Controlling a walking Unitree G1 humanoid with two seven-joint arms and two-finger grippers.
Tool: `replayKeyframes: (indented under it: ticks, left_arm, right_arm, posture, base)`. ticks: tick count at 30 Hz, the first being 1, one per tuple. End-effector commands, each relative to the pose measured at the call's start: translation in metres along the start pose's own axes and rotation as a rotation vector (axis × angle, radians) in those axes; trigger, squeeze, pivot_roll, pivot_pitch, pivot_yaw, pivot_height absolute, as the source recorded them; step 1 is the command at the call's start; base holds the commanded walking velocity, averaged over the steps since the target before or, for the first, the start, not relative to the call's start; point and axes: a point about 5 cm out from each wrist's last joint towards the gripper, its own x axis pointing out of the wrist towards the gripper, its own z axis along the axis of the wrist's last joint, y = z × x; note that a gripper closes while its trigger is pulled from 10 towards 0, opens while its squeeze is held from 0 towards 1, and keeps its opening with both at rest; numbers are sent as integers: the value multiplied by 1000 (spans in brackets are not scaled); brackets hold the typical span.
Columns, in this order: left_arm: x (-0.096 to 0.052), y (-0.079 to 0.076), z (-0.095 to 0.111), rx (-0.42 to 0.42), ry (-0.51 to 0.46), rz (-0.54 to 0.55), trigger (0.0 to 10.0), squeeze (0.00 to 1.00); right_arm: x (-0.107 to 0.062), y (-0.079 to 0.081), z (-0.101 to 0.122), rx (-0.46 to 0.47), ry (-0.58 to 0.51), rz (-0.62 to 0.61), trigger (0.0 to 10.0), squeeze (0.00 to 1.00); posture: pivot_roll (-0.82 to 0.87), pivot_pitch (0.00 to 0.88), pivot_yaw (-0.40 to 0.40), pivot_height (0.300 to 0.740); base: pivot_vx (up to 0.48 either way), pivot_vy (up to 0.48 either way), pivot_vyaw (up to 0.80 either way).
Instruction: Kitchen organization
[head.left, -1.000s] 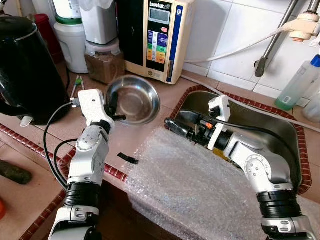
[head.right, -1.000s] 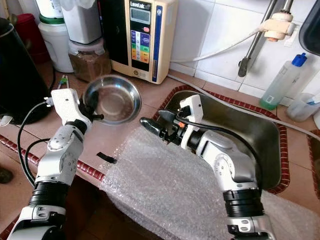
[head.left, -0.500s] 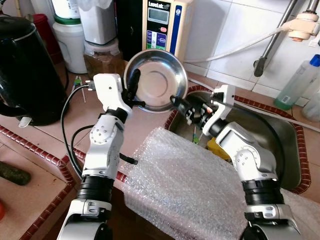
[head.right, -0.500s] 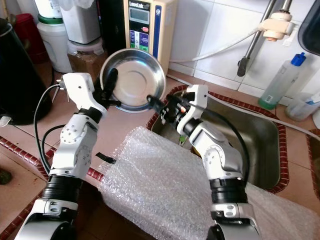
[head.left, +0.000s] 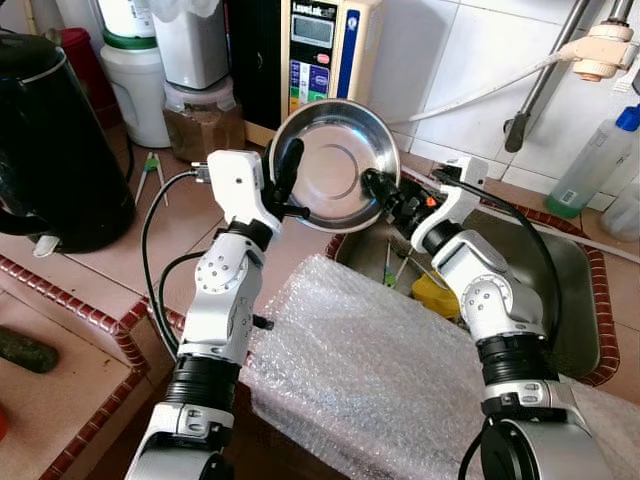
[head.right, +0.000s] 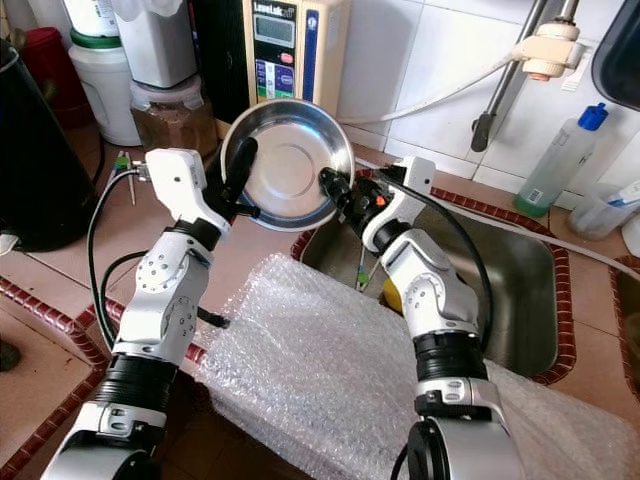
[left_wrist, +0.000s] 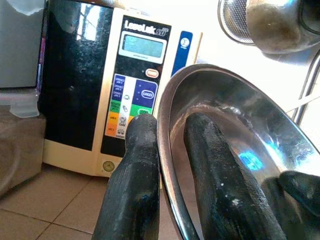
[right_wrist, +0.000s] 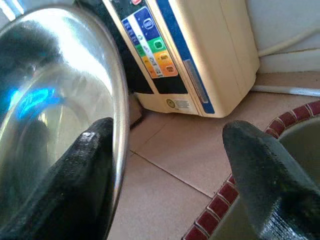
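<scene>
— So, what is the left gripper (head.left: 283, 180) doing?

— It is clamped on the rim of the steel bowl (head.left: 335, 165), one black finger inside the bowl and one behind it; the left wrist view shows the rim running between the two fingers (left_wrist: 135, 170).

— And the bowl itself?

— Held up in the air, tilted nearly on edge with its hollow facing the camera, above the counter edge by the corner of the sink (head.left: 570, 290) and in front of the water ionizer (head.left: 325, 45).

— The right gripper (head.left: 385, 195)?

— At the bowl's opposite rim, fingers spread wide. In the right wrist view one finger (right_wrist: 75, 185) lies against the inside of the bowl near the rim, while the other stands well apart from it, over the tiled counter.

— What lies around them?

— A sheet of bubble wrap (head.left: 370, 370) drapes over the counter's front edge below both arms. A black kettle (head.left: 50, 140) stands on the robot's left, with jars (head.left: 205, 110) behind it beside the ionizer. A yellow item (head.left: 437, 297) lies in the sink, and a clear bottle with a blue cap (head.left: 595, 165) stands by the wall on the right.
</scene>
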Motion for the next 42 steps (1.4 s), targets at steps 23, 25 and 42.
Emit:
replayKeyframes:
  ticks: [23, 25, 42]
  left_arm:
    - [1, -5, 5, -5, -35, -38, 0, 0]
    - [1, -5, 5, -5, -35, -39, 0, 0]
    - [1, -5, 2, 9, -17, -43, 2000, 0]
  right_arm:
    - [-5, -5, -8, 136, 81, 39, 0, 0]
    - [-4, -5, -8, 139, 81, 37, 0, 0]
    - [-3, -15, -7, 143, 70, -45, 0, 0]
  posture:
    - [-40, 0, -61, 740]
    - [-39, 0, -61, 740]
    - [-31, 0, -64, 740]
  base:
    - [0, 0, 0]
    - [0, 0, 0]
    - [0, 0, 0]
